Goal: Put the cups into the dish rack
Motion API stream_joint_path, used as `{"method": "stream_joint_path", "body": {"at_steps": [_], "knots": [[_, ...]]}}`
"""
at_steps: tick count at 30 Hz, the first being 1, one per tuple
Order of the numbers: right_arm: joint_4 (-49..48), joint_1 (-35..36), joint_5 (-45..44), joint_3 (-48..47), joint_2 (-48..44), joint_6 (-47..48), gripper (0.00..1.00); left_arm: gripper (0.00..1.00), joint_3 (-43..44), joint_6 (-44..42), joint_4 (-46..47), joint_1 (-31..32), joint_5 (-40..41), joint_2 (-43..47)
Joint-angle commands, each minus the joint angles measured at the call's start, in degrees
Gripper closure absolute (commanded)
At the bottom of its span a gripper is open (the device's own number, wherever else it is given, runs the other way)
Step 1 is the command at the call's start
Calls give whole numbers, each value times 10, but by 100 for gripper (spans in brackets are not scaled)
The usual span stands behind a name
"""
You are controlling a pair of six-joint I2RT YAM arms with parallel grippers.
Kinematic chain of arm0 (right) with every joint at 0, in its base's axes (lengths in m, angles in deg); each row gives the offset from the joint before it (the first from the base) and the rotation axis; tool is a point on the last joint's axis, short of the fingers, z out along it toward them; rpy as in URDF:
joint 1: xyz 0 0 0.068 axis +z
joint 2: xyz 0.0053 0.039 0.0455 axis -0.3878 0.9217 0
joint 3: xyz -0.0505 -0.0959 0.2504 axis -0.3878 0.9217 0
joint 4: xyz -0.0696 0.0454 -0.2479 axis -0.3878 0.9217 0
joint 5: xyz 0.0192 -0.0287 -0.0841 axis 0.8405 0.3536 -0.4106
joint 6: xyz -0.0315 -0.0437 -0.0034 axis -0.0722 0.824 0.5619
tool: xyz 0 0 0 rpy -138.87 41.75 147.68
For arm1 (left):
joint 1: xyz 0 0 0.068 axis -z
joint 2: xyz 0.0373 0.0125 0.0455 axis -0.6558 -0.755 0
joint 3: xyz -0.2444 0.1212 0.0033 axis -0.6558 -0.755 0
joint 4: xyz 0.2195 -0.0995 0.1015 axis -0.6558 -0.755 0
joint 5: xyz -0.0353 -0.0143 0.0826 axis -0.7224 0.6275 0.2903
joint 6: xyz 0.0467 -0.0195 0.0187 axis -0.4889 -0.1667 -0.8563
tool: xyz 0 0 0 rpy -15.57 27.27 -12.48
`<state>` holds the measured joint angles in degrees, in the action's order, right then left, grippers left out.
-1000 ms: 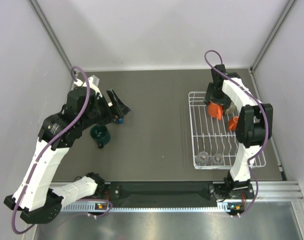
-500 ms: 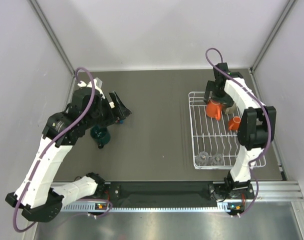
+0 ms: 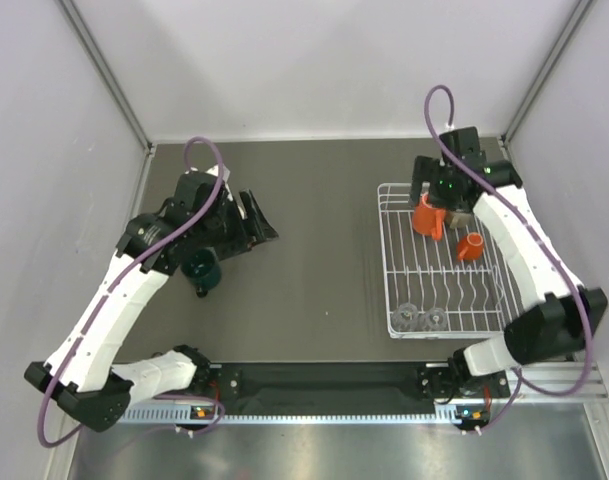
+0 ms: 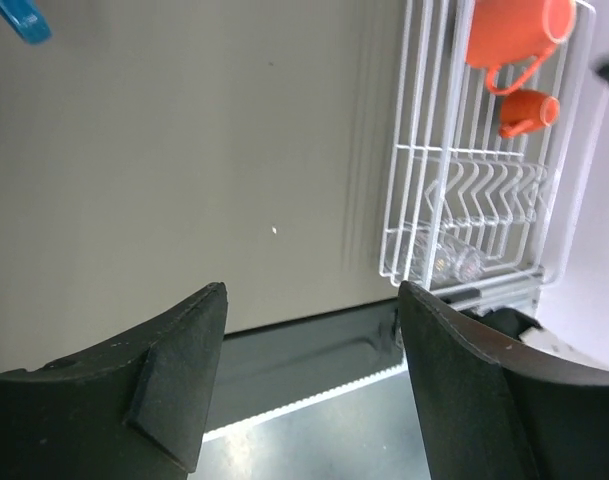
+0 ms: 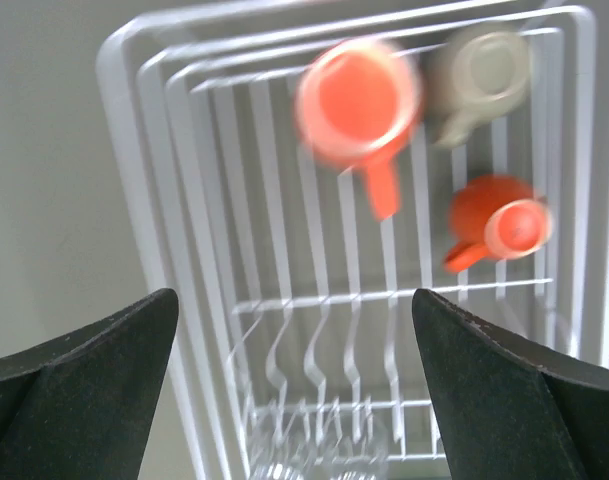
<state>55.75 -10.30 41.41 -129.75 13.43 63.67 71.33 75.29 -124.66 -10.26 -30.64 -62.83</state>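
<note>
Left tool [image 4: 312, 292] released, empty, over grey bench [image 4: 184, 150]; right tool [image 5: 294, 296] released above white wire dish rack [image 5: 136, 160] — large orange mug [image 5: 356, 100], tiny orange cup [image 5: 499, 225], beige mug [image 5: 481, 70] inside.

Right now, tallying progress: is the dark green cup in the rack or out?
Out: the dark green cup sits on the table, well left of the dish rack.
</note>
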Motion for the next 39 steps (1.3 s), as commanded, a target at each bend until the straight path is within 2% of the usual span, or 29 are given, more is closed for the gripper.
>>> {"method": "stream_joint_path", "body": {"at_steps": [1,6,11,15,21,34,37,39], "knots": [[40,59,27,34,-93,6,0,27,1,-18,41,-3,36,-24],[83,109,86,80,-213,-32,0,28,18,-62,62,-5,162,-80],[114,112,88,77,-319,-46,0,28,43,-118,110,-15,222,-140],[153,112,80,54,-342,-46,0,28,64,-137,118,-57,227,-203],[166,112,103,79,-394,-74,0,28,89,-126,128,-113,217,-299],[233,112,72,61,-435,-78,0,31,127,-57,138,-145,205,-453],[233,112,70,64,-436,-79,0,35,147,-42,122,-148,203,-483],[228,112,73,65,-434,-80,0,47,156,-41,114,-148,203,-497]]}}
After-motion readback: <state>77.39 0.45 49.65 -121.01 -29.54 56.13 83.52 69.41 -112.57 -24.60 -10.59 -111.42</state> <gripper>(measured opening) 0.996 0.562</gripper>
